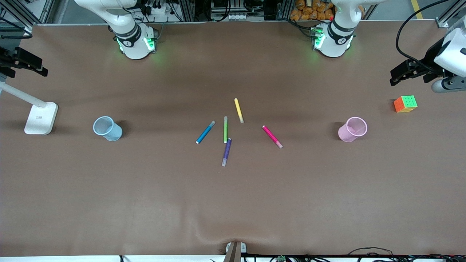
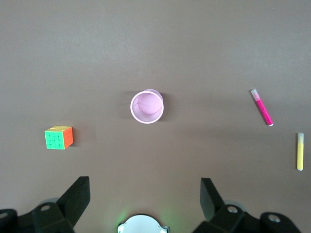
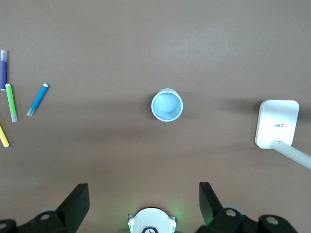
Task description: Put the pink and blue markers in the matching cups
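Note:
The blue marker [image 1: 205, 132] lies flat at mid-table, on the side of the pen cluster toward the right arm's end; it also shows in the right wrist view [image 3: 37, 99]. The pink marker [image 1: 272, 137] [image 2: 261, 107] lies flat on the side toward the left arm's end. The pale blue cup [image 1: 107, 128] [image 3: 166, 104] stands upright and empty near the right arm's end. The pale pink cup [image 1: 352, 129] [image 2: 146, 107] stands upright and empty near the left arm's end. My left gripper [image 1: 411, 74] [image 2: 145, 187] is open and empty, high over the pink cup's area. My right gripper [image 1: 25, 67] [image 3: 143, 187] is open and empty, high over the blue cup's area.
A green pen [image 1: 225, 129], a purple pen [image 1: 226, 151] and a yellow pen [image 1: 239, 110] lie between the two markers. A colour cube [image 1: 405, 104] sits near the pink cup, farther from the front camera. A white lamp base [image 1: 40, 118] stands beside the blue cup at the table's end.

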### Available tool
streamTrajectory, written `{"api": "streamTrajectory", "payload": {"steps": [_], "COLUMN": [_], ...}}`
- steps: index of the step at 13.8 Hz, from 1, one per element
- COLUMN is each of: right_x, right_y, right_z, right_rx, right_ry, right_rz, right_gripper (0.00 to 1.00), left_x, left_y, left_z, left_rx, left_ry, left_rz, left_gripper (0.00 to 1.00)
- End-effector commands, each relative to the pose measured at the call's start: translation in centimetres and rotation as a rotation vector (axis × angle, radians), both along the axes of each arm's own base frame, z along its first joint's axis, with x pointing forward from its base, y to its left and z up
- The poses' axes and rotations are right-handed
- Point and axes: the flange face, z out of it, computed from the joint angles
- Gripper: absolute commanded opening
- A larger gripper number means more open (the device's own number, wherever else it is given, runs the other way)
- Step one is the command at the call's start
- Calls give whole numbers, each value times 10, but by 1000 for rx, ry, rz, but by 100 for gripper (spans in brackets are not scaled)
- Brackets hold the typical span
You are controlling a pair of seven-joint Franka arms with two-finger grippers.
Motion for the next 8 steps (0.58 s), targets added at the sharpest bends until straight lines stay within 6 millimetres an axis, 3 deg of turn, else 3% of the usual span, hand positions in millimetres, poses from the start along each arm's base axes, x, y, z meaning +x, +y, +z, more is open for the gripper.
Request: {"api": "streamTrajectory", "payload": {"steps": [1, 8], "right_x": [-1, 2], "right_y": [4, 3], "right_z": [4, -1], "right_rx": [-5, -5], "right_ry": [6, 18], "right_rz": [17, 11], "right_gripper": [100, 100], "left_x": [1, 11], "left_y": [2, -5], "left_z": [-2, -26], "left_rx": [-20, -52], "left_ry": [16, 67], "left_rz": [-12, 35], "left_gripper": [100, 100]}}
